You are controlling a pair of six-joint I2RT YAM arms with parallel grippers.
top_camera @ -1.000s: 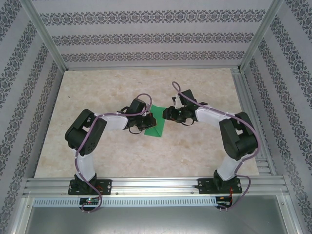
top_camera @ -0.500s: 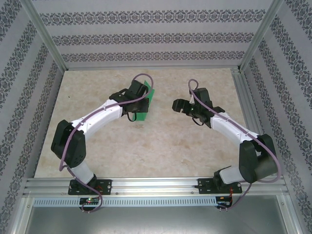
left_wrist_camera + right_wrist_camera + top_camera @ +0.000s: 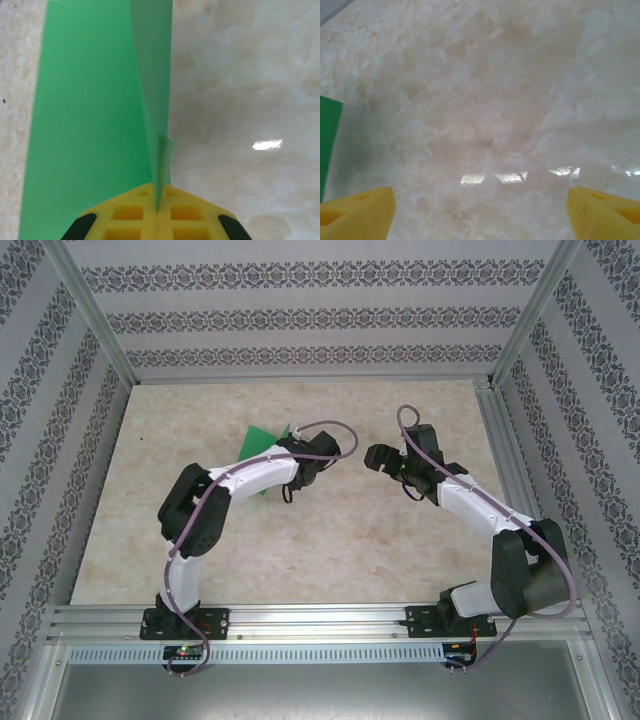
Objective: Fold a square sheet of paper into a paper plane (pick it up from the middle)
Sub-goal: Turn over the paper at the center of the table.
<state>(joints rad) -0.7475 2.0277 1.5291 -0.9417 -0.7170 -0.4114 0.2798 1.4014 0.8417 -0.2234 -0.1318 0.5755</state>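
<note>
The left gripper (image 3: 157, 209) was clenched on the green paper sheet (image 3: 90, 125), its yellow fingers (image 3: 130, 216) pressed together with a thin raised ridge of the paper pinched between them. From that pinch a paler, upright flap of the sheet ran straight ahead of the fingers and widened toward the far edge of the wrist view. To the left of the pinch, a broad flat band of the same paper lay on the marble-patterned tabletop (image 3: 250, 75); to the right of the pinch was bare tabletop with a small glare spot.

In the top view the paper (image 3: 262, 443) lay beyond the left forearm, which crossed in front of it and hid its near part.

The right gripper (image 3: 480, 215) was released, its two yellow fingertips (image 3: 355, 212) standing wide apart with nothing but tabletop between them. A corner of the green paper showed well off to its left, apart from both fingertips. From above, the right gripper (image 3: 375, 455) faced the left arm's wrist across a gap of bare table.
</note>
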